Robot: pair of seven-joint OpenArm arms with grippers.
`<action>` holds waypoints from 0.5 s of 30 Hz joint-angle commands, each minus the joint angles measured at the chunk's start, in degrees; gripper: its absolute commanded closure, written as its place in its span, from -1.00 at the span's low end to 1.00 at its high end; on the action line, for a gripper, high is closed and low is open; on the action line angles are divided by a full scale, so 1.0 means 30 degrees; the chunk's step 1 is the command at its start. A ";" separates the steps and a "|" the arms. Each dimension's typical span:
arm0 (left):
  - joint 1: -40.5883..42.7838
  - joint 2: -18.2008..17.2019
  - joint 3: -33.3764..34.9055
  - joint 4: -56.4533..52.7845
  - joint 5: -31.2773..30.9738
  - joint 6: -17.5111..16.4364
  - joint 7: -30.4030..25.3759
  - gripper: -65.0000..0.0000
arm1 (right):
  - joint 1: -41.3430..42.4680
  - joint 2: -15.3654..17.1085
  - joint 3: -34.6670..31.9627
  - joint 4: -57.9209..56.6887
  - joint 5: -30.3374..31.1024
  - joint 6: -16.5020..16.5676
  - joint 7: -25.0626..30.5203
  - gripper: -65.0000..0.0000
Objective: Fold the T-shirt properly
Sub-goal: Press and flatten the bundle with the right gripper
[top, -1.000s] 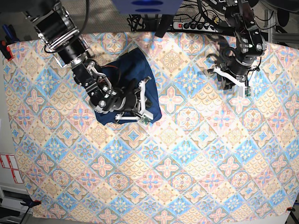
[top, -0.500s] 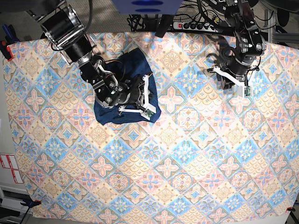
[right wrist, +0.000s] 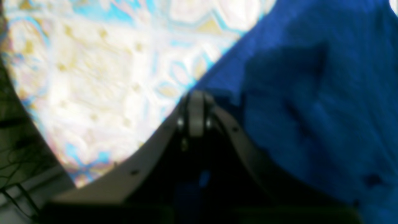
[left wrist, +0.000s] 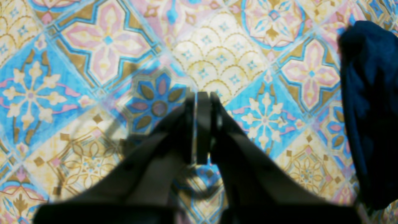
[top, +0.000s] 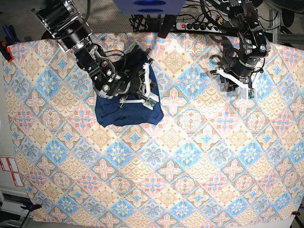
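The dark navy-blue knit T-shirt (top: pixel 127 107) lies bunched on the pastel patterned tablecloth (top: pixel 190 161), left of centre. The right gripper (top: pixel 148 81) hovers over it, jaws together, empty — only its wrist view shows that. The left gripper (left wrist: pixel 202 102), pinched closed — holds nothing.

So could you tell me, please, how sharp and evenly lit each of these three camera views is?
Base view: sharp and evenly lit, T-shirt and tablecloth crisp. Left wrist view: tablecloth pattern fairly clear, the left hand a dark, soft-edged silhouette casting a shadow. Right wrist view: blurred throughout, the tablecloth washed out by glare, the shirt reading brighter blue, the right hand out of focus.
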 commanded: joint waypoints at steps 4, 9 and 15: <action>-0.0216 -0.0094 -0.0017 0.0293 -0.0136 -0.0063 -0.0361 1.00 | -0.0274 0.0115 0.0055 0.0267 0.0221 0.0043 0.0180 1.00; -0.0245 -0.0094 -0.0017 0.0293 -0.0136 -0.0063 -0.0361 1.00 | -0.0773 0.0115 0.0025 0.0267 0.0221 0.0043 0.0180 1.00; -0.0274 -0.0065 -0.0017 0.0293 -0.0136 -0.0063 -0.0361 1.00 | -0.0978 0.0378 -0.0033 -0.0524 0.0192 0.0014 0.0385 1.00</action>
